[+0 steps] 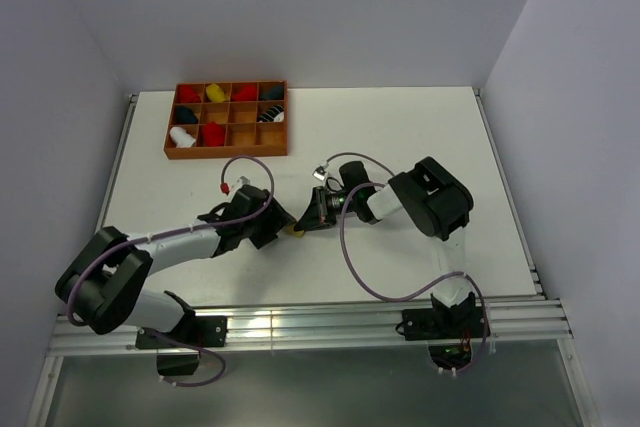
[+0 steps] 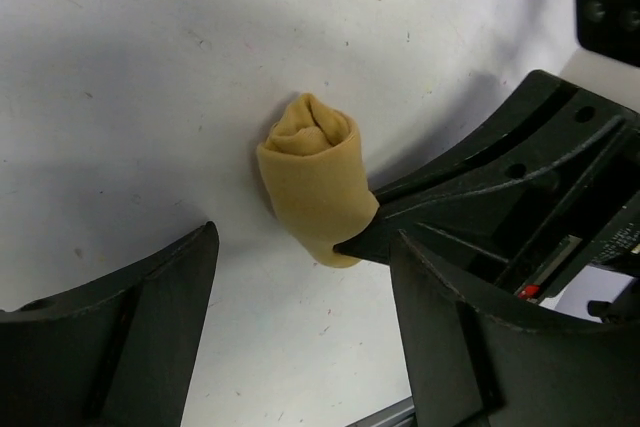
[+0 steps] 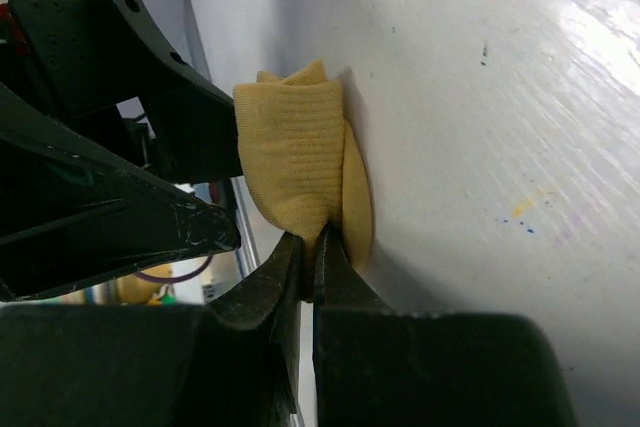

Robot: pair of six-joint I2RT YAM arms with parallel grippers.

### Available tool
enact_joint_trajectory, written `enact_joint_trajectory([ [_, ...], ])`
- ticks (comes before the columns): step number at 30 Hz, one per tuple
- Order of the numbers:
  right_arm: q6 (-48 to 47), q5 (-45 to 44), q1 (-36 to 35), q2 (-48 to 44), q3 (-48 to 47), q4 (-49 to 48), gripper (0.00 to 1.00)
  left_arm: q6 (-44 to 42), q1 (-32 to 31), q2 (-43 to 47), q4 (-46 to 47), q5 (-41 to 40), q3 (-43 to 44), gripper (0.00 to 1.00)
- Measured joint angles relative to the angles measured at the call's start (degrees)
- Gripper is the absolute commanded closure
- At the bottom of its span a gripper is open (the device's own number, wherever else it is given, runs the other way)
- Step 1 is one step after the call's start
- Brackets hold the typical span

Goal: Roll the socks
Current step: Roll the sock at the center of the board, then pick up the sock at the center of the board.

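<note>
Walls (image 1: 300, 7), pale grey, close in at back and both sides of white worktop (image 1: 420, 137). Metal rails (image 1: 300, 325) run along its L, R and near edges. Broad open surface R of centre, also betw. tray and arms. L arm (image 1: 170, 245) lies low from near-L corner toward centre. R arm (image 1: 430, 197) folds in from near-R, elbow high. Brown wooden tray (image 1: 225, 154) sits at far-L corner, close to back edge, well apart from both hands; several compartments hold coloured bundles (image 1: 215, 93). Hands meet mid-worktop, well in from every edge. L hand (image 1: 283, 219) released, fingers spread either side of tan sock (image 2: 315, 182), not touching it. R hand (image 1: 310, 212) clenched on sock's lower edge, tips pinched tight. Sock rolled, lying on worktop, spiral end pointing away from R hand.
</note>
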State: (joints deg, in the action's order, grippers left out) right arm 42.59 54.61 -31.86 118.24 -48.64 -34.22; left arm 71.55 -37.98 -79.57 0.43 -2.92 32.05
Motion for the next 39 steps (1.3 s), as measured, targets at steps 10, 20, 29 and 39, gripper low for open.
enact_joint_trajectory([
  [10,7.78,2.84,1.16,3.08,0.00,-4.02,1.00,1.33,-0.07,-3.39,4.35,-0.39,0.59,0.33],
  [20,12.72,3.80,1.79,4.48,0.02,-6.64,1.00,1.38,-0.70,-6.01,5.53,-1.53,2.47,0.33],
  [29,14.82,3.50,2.23,4.81,0.04,-7.21,1.00,1.14,-2.38,-7.06,-0.39,-5.99,5.42,0.45],
  [39,13.64,0.94,2.23,3.39,0.66,-4.55,0.79,-0.20,-3.72,-14.34,-7.43,-8.68,14.34,0.90],
])
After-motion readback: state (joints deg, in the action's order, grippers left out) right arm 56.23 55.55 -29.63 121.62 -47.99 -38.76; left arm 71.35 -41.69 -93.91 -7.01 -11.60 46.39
